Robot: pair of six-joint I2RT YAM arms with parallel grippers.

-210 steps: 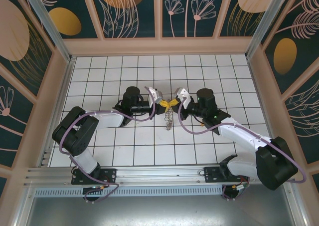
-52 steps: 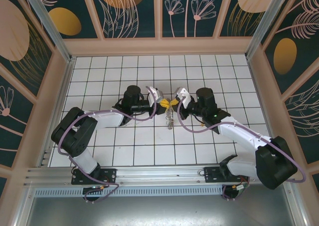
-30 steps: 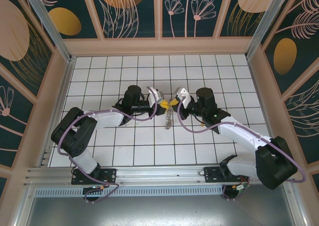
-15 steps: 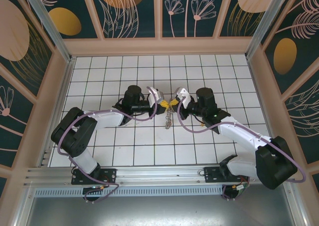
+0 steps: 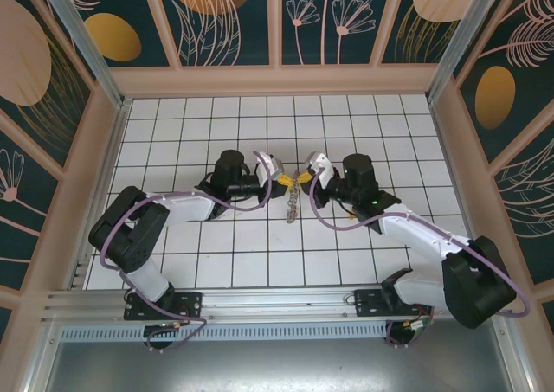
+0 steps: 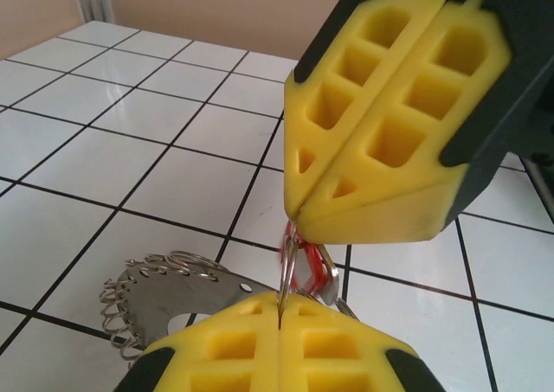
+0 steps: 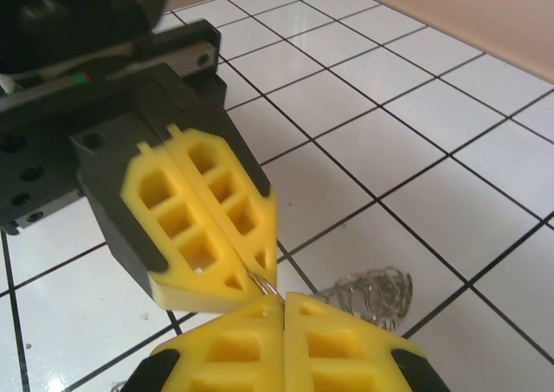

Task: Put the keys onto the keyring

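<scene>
At the middle of the top view, well above the white tiled table (image 5: 216,245), the left gripper (image 5: 284,180) and the right gripper (image 5: 303,176) meet tip to tip. Both sets of yellow honeycomb pads are pressed flat together, with no gap at either seam.

In the left wrist view a thin silver wire loop (image 6: 284,262) runs from the seam of the pads at the bottom edge up to the seam of the block at upper right, so each claw nips it. A tiny silver key with a red plastic head (image 6: 305,271) sits against that loop, just below centre (which claw bears its weight I cannot tell).

The large flat grey keyring fringed with small wire loops (image 6: 173,292) lies at lower left, partly hidden behind the bottom pads. From above it shows as a narrow strip just below the two tips.
</scene>
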